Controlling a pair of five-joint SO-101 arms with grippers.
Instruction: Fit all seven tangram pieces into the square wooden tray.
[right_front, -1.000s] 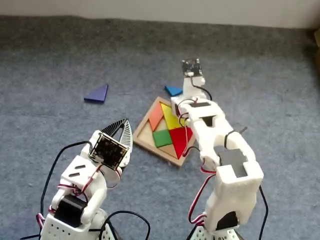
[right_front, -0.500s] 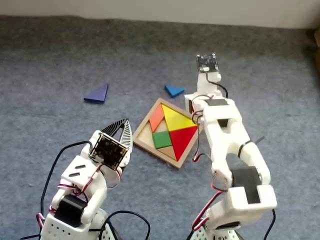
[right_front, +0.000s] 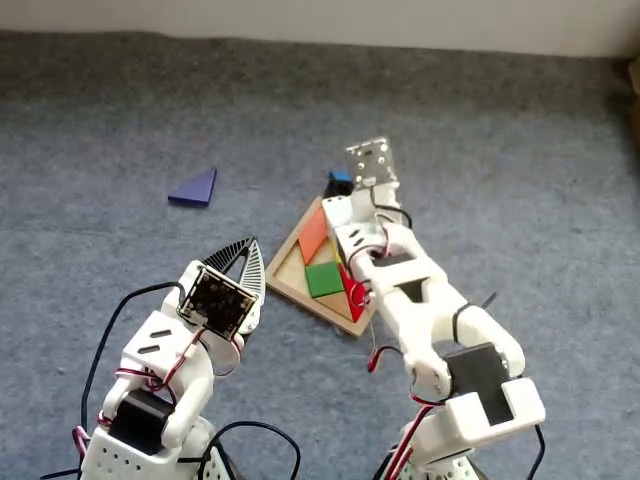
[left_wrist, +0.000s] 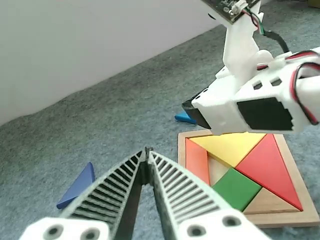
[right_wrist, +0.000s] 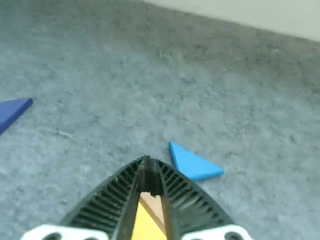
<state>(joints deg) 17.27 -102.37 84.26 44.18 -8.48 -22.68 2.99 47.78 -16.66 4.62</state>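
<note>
Change: your right gripper (right_wrist: 145, 167), pinched together, swings back toward the light blue triangle (right_wrist: 192, 163).
Left gripper (left_wrist: 146, 156): together.
Meaning: pickup likely next.

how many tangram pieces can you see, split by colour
orange piece: 1, in the tray
yellow piece: 1, in the tray
red piece: 1, in the tray
green piece: 1, in the tray
brown piece: 1, in the tray
light blue piece: 1, on the carpet
dark blue piece: 1, on the carpet
Total: 7
</note>
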